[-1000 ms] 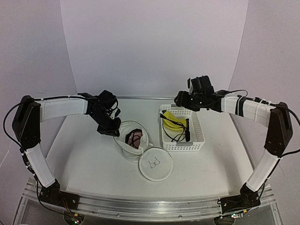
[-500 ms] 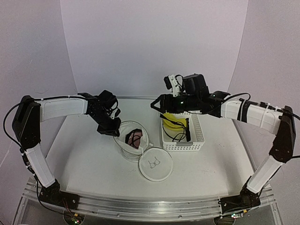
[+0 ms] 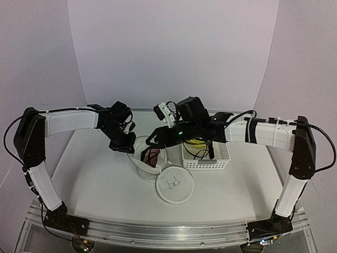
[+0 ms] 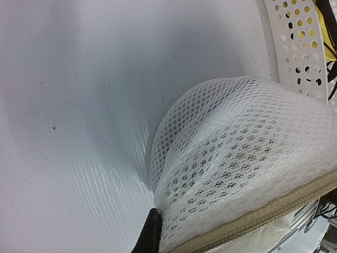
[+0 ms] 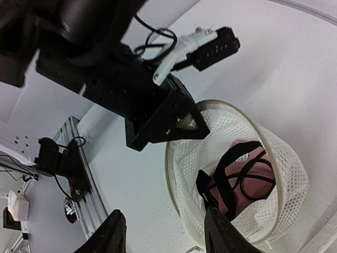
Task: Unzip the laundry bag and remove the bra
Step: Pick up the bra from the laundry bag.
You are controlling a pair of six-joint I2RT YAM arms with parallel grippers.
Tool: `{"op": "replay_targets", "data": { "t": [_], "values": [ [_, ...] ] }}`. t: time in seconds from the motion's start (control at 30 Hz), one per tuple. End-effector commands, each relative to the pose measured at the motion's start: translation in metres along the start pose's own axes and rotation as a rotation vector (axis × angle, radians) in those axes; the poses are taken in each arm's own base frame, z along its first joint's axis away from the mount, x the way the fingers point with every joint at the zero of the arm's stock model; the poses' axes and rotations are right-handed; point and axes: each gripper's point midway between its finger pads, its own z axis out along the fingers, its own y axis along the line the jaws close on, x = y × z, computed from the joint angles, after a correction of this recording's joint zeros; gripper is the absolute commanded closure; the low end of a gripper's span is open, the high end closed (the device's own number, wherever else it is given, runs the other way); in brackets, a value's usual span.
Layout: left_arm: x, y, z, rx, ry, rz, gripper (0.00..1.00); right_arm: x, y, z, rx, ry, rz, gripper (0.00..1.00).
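White table (image 3: 95, 179), pale lavender backdrop (image 3: 168, 52).

Laundry bag (image 3: 139, 167): just left of frame centre in the top view, unzipped, mouth facing up. Bag's round lid (image 3: 179, 192) lies flat on the table at the bag's lower right, touching it, with the small black bra drawing facing up.

Pink bra (image 5: 247, 158): down inside the open bag, with black straps looped over the pink fabric (clearest from the right wrist view).

Left gripper (image 3: 122, 143): at the bag's upper-left rim, pinched on the mesh wall. In the left wrist view, mesh and the tan zipper edge fill the lower right, and one dark fingertip (image 4: 152, 237) presses against the mesh.

Right gripper (image 5: 163, 211): reaches in from the right of the frame and hovers over the bag's mouth. Its fingers (image 5: 113, 234) are partly open and touch nothing.

Perforated white basket (image 3: 221, 158): right of the bag, just beside it. Yellow fabric (image 4: 326, 31) with black straps lies inside, mostly hidden by the right arm in the top view.
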Motion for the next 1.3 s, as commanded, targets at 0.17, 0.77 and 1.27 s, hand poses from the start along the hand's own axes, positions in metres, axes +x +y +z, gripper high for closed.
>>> {"op": "replay_targets", "data": {
  "t": [0.17, 0.77, 1.27],
  "values": [
    [-0.007, -0.011, -0.019, 0.034, -0.048, 0.008, 1.00, 0.011, -0.018, 0.047, 0.161, 0.030, -0.063, 0.60],
    [-0.005, -0.010, -0.018, 0.034, -0.042, 0.014, 1.00, 0.005, -0.117, 0.076, 0.704, 0.012, -0.156, 0.31],
    [0.006, 0.002, 0.000, 0.001, 0.004, 0.010, 1.00, 0.024, -0.113, 0.121, 0.576, 0.064, -0.083, 0.21]
  ]
}}
